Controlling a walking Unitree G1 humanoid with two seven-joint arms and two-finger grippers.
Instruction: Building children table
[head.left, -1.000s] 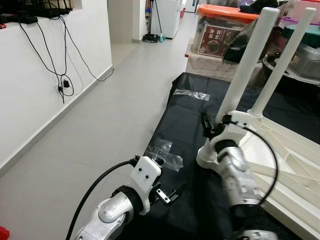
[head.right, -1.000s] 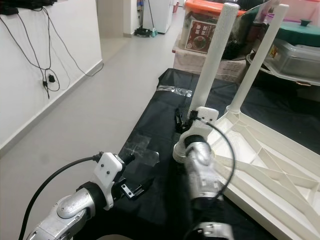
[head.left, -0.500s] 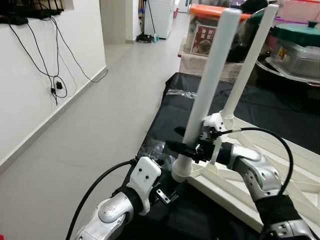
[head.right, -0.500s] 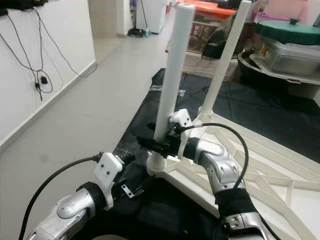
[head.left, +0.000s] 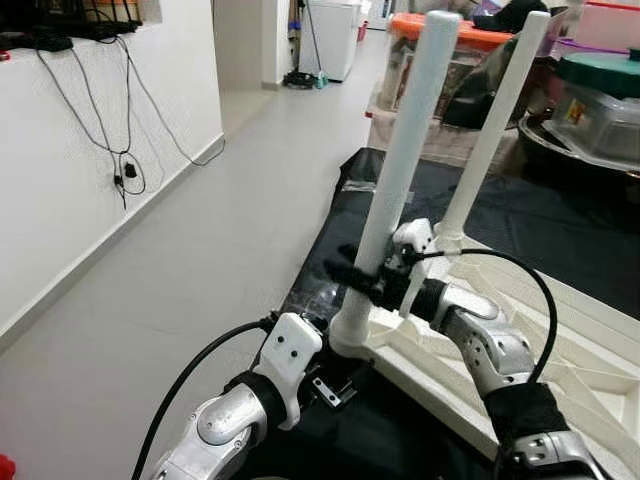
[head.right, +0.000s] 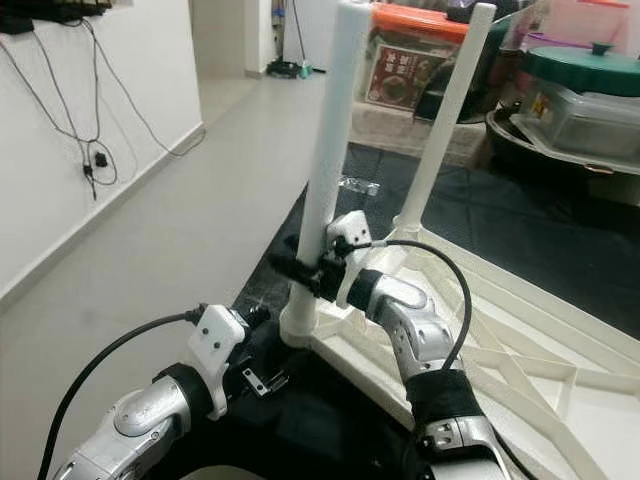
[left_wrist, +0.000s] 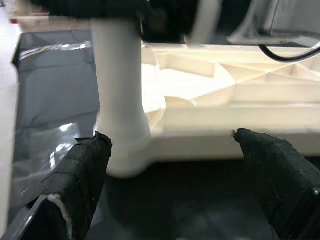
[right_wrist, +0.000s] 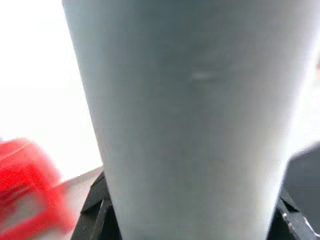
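A white plastic children's table (head.left: 560, 340) lies upside down on a black sheet (head.left: 345, 215). Two white legs stand up from it, the near leg (head.left: 400, 170) and the far leg (head.left: 495, 130). My right gripper (head.left: 358, 277) reaches across from the right and is shut on the near leg a little above its socket. That leg (right_wrist: 190, 110) is close up in the right wrist view, with a black finger (right_wrist: 97, 210) beside it. My left gripper (left_wrist: 172, 150) is open and low, in front of the table's near corner. Its fingertips (left_wrist: 85, 170) flank the leg's socket (left_wrist: 122, 150) without touching.
Behind the table stand a clear storage box with an orange lid (head.left: 440, 45) and a tub with a green lid (head.left: 600, 85). Grey floor (head.left: 200, 250) runs along the left, beside a white wall with hanging cables (head.left: 110, 130). Clear tape (head.left: 315, 295) holds the sheet's edge.
My right gripper was already around the near leg and swung to the left with it, shifting the table. The left arm stays put. The camera has shifted a little.
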